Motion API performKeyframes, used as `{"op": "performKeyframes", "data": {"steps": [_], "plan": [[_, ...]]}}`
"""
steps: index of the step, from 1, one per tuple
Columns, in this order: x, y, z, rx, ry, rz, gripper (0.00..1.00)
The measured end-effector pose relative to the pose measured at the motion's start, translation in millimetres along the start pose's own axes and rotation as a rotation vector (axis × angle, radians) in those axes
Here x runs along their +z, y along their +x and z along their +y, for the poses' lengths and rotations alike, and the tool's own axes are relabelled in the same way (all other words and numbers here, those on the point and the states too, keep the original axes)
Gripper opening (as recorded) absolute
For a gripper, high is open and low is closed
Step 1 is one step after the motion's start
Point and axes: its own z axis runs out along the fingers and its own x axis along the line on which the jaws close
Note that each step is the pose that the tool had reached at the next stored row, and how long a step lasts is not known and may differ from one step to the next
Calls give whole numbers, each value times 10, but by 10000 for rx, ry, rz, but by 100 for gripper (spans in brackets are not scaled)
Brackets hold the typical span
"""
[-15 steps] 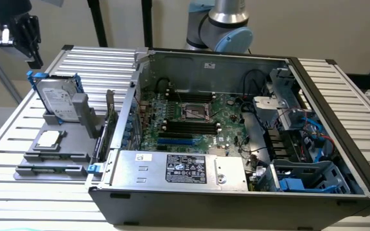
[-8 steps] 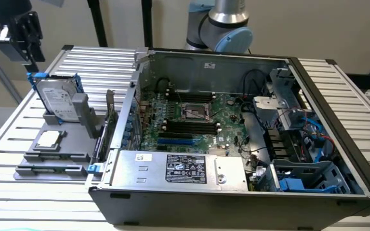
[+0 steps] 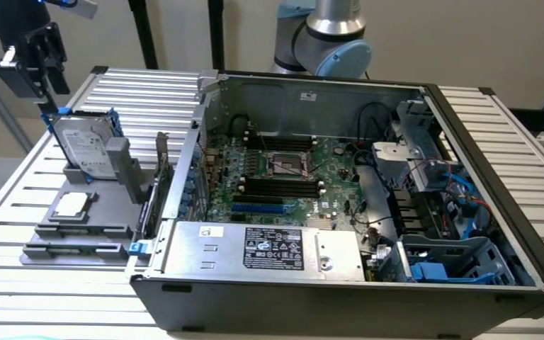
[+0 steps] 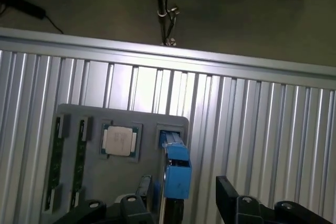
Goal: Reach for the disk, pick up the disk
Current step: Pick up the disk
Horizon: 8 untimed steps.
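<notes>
While the reach is not yet finished, the black two-fingered gripper (image 3: 37, 85) hangs over the slatted aluminium table (image 3: 149, 92) at the exterior view's far left, its jaws spread wide and holding nothing. Just below it stands the disk (image 3: 85, 145), a flat silver-grey hard drive with a white label in a blue plastic carrier. It sits upright on its edge in a slot of the grey plastic fixture tray (image 3: 111, 212). In the wrist view the carrier's blue top edge lies between the black fingers (image 4: 226, 198), so the line-up looks close. By my judgement, the pick-up calls for a straight descent astride that thin edge, then a squeeze across the flat faces.

A grey upright post (image 3: 119, 164) of the tray stands just in front of the disk's near face and could catch a finger that goes too low. The small square silver chip (image 3: 71, 205) lies flat nearer the camera, clear of the path. Further right, the open black computer case (image 3: 348, 297) holds a green motherboard (image 3: 286, 170) and a silver box with a black label (image 3: 272, 248), well apart from the disk.
</notes>
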Motion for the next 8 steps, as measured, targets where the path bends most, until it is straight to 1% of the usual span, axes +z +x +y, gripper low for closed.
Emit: {"op": "performKeyframes", "data": {"steps": [4,8], "plan": [[73,9,-1,345,76,-3,60],[143,34,1,540,86,-6,60]]}}
